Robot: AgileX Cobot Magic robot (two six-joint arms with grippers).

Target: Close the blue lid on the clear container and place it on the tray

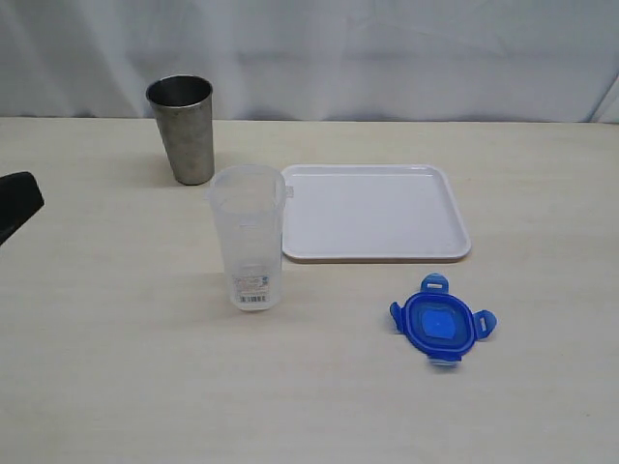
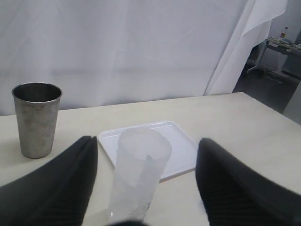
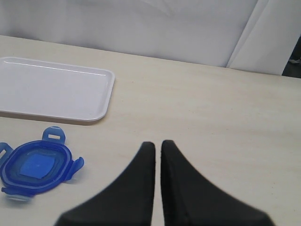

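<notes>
The clear container (image 1: 248, 237) stands upright and open-topped on the table, left of the tray (image 1: 375, 212). The blue lid (image 1: 443, 323) lies flat on the table in front of the tray's right part, its flaps spread. In the left wrist view my left gripper (image 2: 146, 143) is open; the container (image 2: 141, 174) stands ahead between the lines of the two fingers, touching neither. My right gripper (image 3: 157, 144) is shut with nothing in it, hovering beside the lid (image 3: 35, 167), clear of it. The tray holds nothing.
A grey metal tumbler (image 1: 182, 129) stands behind the container, near the table's far edge. A black part of the left arm (image 1: 17, 201) shows at the left border. White curtain hangs behind the table.
</notes>
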